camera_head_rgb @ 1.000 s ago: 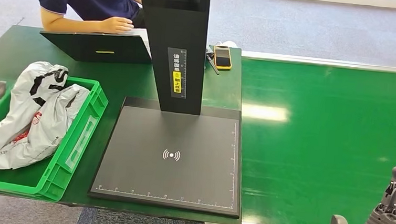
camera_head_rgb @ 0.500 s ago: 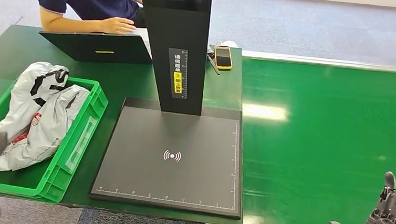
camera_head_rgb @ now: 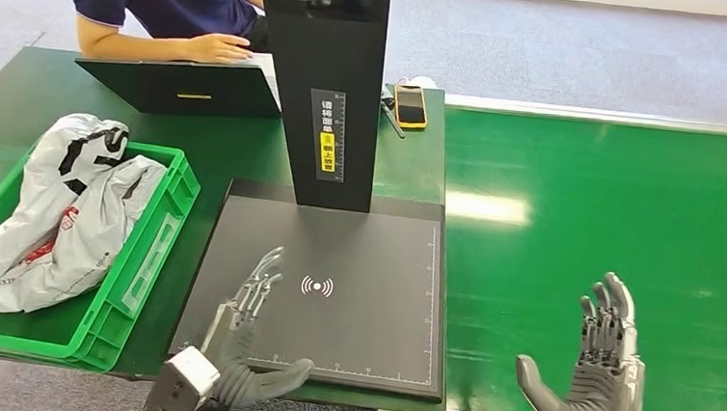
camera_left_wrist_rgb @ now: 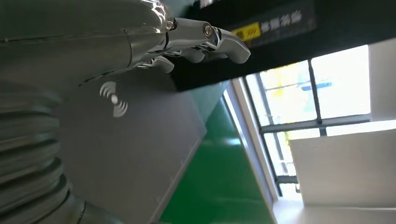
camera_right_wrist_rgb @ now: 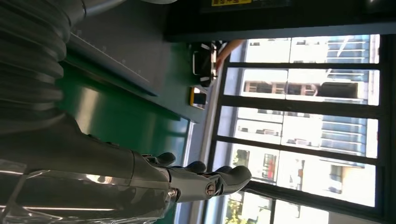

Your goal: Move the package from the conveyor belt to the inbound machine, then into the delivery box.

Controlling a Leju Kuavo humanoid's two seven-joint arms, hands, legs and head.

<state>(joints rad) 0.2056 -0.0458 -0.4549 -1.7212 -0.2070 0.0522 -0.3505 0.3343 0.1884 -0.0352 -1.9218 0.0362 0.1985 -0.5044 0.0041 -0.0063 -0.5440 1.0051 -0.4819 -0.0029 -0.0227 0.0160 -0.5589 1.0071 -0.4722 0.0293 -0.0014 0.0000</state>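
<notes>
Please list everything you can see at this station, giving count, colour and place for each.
conveyor belt: one, green, right half of the scene, nothing lying on it.
inbound machine: one, black, centre; flat scan plate with a white signal mark, upright column at its back.
delivery box: one, green crate, left of the machine.
packages: white-grey bags with black and red print, inside the crate; number unclear.
laptop: one, black, on the table behind the crate.
handheld device: one, orange-edged, right of the column.
person: one, dark blue shirt, behind the table, hand at the laptop.
left robot hand: grey, open, over the plate's near left corner.
right robot hand: grey, open, over the belt's near edge.
</notes>
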